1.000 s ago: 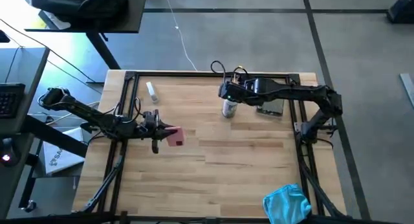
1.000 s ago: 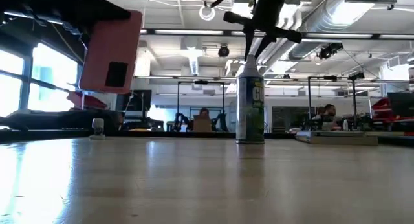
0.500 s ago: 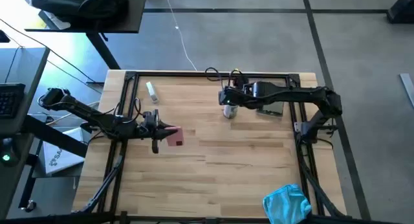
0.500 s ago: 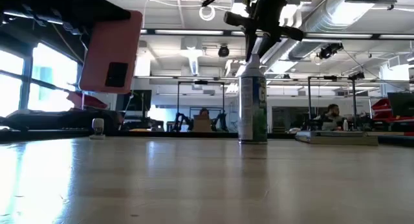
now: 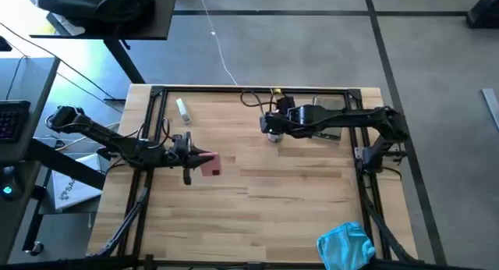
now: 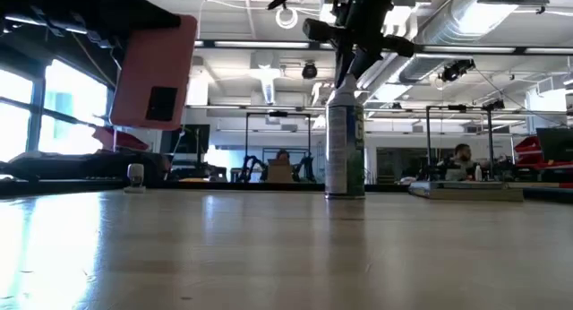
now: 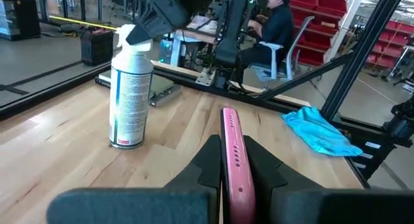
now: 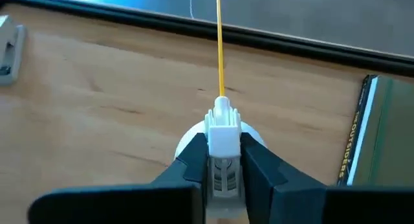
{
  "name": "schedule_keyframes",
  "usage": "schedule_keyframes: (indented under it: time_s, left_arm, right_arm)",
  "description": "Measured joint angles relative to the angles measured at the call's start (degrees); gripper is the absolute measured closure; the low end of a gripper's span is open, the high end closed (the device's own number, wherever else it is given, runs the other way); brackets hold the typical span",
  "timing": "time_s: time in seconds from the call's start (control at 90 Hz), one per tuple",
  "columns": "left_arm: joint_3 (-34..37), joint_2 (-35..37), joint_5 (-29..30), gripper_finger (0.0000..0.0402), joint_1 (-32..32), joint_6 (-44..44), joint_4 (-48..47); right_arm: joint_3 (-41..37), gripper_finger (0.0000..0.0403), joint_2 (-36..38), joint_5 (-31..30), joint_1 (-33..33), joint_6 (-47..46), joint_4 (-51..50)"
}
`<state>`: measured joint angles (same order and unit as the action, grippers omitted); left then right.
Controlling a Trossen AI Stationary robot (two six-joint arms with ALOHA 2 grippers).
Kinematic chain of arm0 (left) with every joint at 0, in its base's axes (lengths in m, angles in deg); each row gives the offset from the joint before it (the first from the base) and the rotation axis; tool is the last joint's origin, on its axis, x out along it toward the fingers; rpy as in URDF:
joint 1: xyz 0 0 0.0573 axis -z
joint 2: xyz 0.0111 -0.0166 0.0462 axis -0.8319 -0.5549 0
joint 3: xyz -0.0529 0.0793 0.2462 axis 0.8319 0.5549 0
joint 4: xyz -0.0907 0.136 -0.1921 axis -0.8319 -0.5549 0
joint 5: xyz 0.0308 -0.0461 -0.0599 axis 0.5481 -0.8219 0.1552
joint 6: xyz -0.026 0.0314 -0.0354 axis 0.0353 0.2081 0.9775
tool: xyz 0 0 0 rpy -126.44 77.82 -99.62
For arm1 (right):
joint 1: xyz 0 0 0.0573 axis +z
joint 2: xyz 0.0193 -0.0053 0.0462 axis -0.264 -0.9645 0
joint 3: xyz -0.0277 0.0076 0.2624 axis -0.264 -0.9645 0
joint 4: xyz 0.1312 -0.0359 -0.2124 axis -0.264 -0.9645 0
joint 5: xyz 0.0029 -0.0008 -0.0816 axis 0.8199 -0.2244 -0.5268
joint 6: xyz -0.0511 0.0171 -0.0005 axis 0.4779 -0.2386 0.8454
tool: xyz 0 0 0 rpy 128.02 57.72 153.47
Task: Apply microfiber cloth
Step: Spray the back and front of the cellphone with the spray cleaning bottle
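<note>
The cloth [image 5: 345,245] lies at the table's near right corner, at about five o'clock from the right gripper [image 5: 270,128], which is clamped on a can's [image 6: 345,149] nozzle. The left gripper [image 5: 204,162] is closed on a pink phone [image 7: 231,160]. The right arm is judged nearer.

A pink phone [image 6: 154,71] hung tilted above the wooden surface [image 6: 269,247], held from above by a dark arm. Farther back, a spray can [image 6: 345,148] stood upright on the surface, a dark pincer [image 6: 356,43] at its top.
</note>
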<state>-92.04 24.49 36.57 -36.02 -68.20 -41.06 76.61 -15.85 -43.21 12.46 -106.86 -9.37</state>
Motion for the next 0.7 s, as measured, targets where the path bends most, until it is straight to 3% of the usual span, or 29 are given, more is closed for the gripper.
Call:
schedule_keyframes:
  time_s: [0.278,0.511,0.7]
  left_arm:
    - [0.00,1.68,2.29,0.0391,0.04,0.32,-1.93]
    - [0.00,4.13,11.65,0.0391,0.06,2.23,-5.20]
    - [0.00,4.08,14.50,0.0391,0.08,2.39,-5.14]
  right_arm:
    - [2.25,0.0374,1.04,2.90,8.08,1.27,-3.63]
    - [4.38,0.0374,1.08,-4.18,18.15,-4.65,-2.59]
    - [7.99,0.0374,-1.77,-7.28,23.69,-6.11,-1.57]
